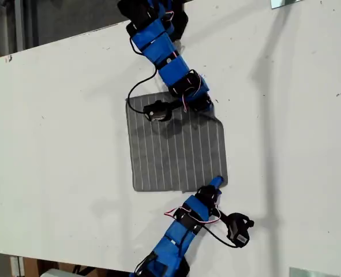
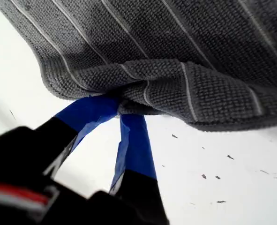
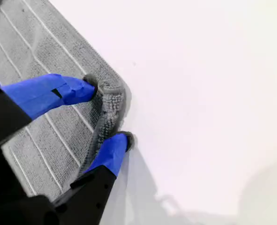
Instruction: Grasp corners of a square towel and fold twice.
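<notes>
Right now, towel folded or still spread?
Spread: the towel lies as one flat square on the table, only two corners bunched in the jaws.

The grey square towel [image 1: 176, 149] of soft looped cloth, crossed by thin pale parallel stripes, lies spread flat and unfolded near the middle of the white tabletop [image 1: 60, 150]. Two of its rounded corners are bunched: one [image 2: 138, 96] puckered, another [image 3: 111, 101] ridged upward.

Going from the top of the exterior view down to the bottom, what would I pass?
One blue arm → its gripper on a towel corner → towel → other gripper → second blue arm.
</notes>
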You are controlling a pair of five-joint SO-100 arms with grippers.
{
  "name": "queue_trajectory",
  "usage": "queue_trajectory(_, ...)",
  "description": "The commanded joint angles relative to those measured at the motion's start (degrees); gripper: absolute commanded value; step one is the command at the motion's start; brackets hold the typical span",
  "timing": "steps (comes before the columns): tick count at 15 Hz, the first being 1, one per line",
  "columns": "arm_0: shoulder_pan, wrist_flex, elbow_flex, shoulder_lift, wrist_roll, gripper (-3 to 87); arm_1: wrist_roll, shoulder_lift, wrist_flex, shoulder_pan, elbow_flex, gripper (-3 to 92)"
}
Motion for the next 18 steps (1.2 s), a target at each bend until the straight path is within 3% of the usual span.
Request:
queue_trajectory(1,-3.0,-4.4,1.9,0.0,1.3,20.6,0.4,0.3,-0.4,-0.9,-3.7,-0.1)
queue_trajectory(3,-4.0,-9.1,5.3,-0.4,2.0,17.8,0.4,0.3,-0.4,-1.1,-4.0,-0.1)
queue_trajectory(5,-4.3,-12.3,7.3,-1.1,0.4,-0.1,0.4,0.2,-0.4,-1.1,-4.1,-0.1)
queue_trajectory(8,-4.3,-14.1,7.4,-2.1,-1.5,-0.2,0.4,-0.3,-0.6,-1.3,-4.6,-0.1)
queue_trajectory(10,-4.4,-6.5,1.0,-2.2,-0.7,-0.2,-0.4,-0.4,-0.1,-1.3,-6.0,-0.1)
queue_trajectory(14,-6.0,15.2,-20.0,-6.5,4.0,-0.2,-2.6,-1.3,7.5,-0.7,-13.7,-0.1)
queue_trajectory(18,-6.5,27.2,-32.1,-8.1,6.1,-0.2,-3.1,3.0,13.0,0.4,-14.5,-0.1)
